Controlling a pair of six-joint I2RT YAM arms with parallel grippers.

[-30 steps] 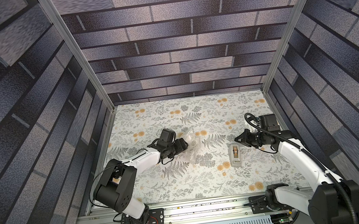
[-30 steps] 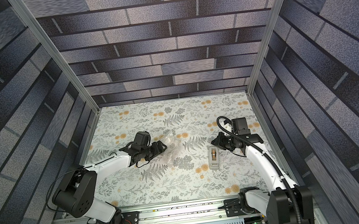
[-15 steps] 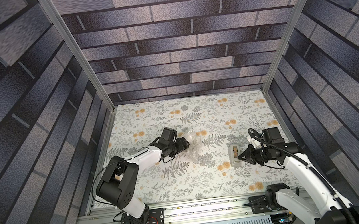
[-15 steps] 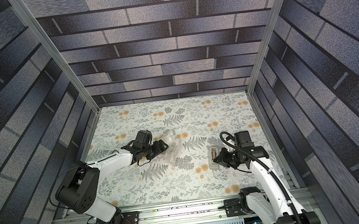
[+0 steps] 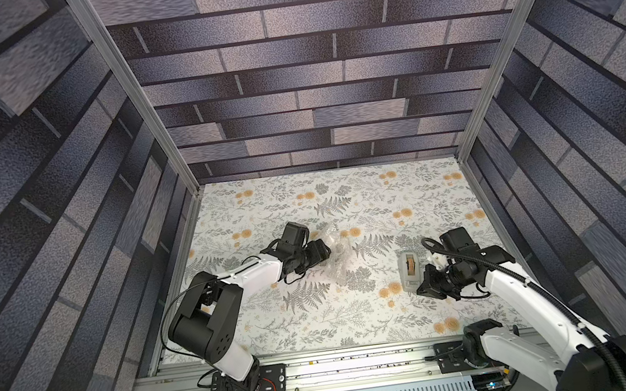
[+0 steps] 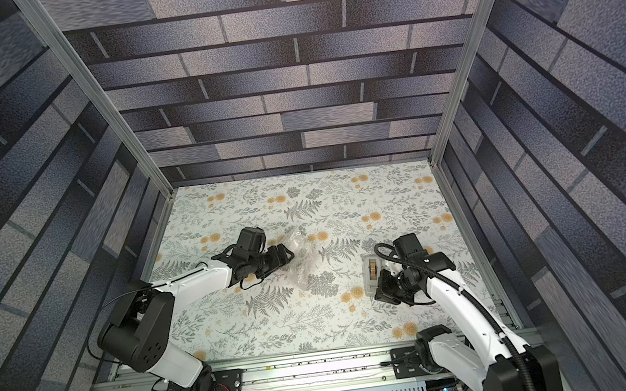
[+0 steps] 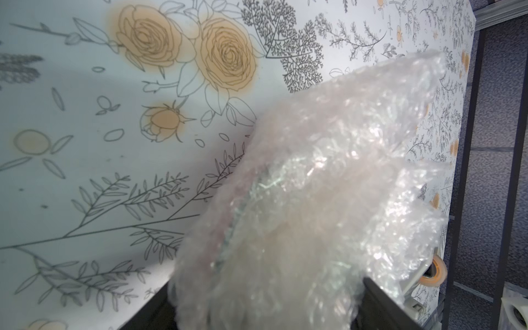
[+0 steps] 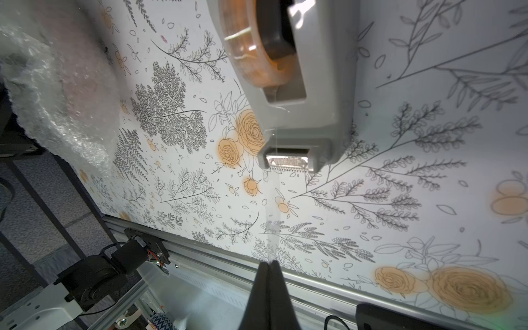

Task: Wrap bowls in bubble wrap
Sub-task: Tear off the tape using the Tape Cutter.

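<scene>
Left pincer grips wide around crinkly clear bubble wrap, likely keeping it folded; right pincer, closed, pinches clear tape from the grey dispenser, presumably for sealing.

right gripper moved toward the front along tape dispenser, tape strip seemingly drawn out
</scene>
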